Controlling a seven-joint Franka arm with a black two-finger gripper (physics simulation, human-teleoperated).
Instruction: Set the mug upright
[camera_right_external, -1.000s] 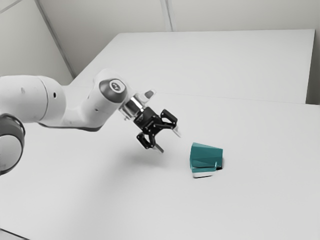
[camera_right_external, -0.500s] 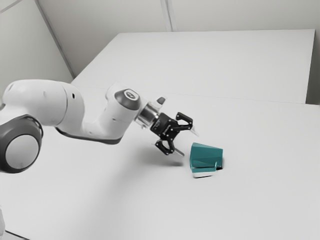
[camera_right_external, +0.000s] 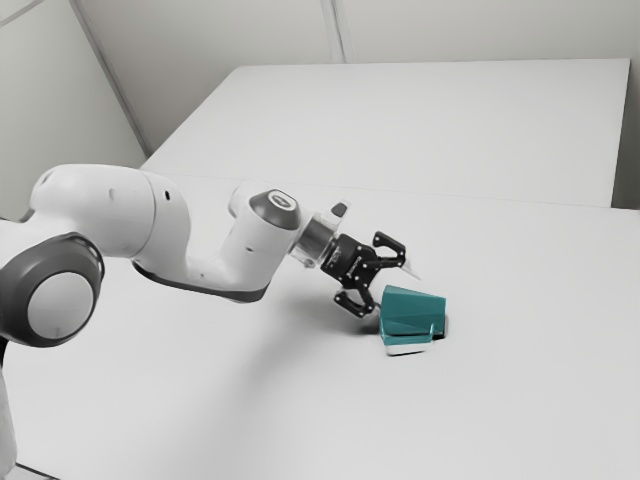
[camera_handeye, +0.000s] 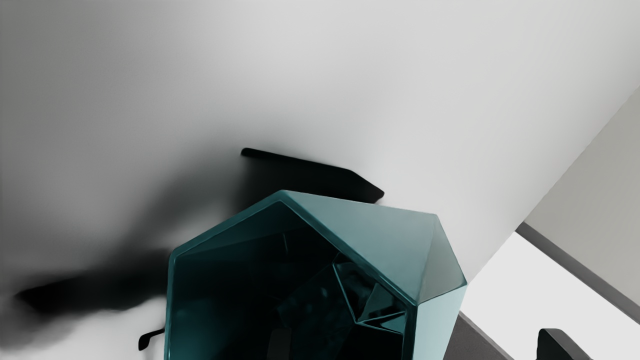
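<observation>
The white tabletop (camera_right_external: 530, 390) before you carries a teal faceted mug (camera_right_external: 412, 312), sideways, mouth toward your wide-spread end effector (camera_right_external: 397, 292); contact looks unclear.

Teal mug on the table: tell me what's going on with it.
A white robot arm has its black two-finger gripper at the faceted teal mug, which lies on its side on the white table, mouth toward the gripper. The fingers stand apart, one at the mouth, the other outside the wall. The mug is neither gripped nor upright.
</observation>
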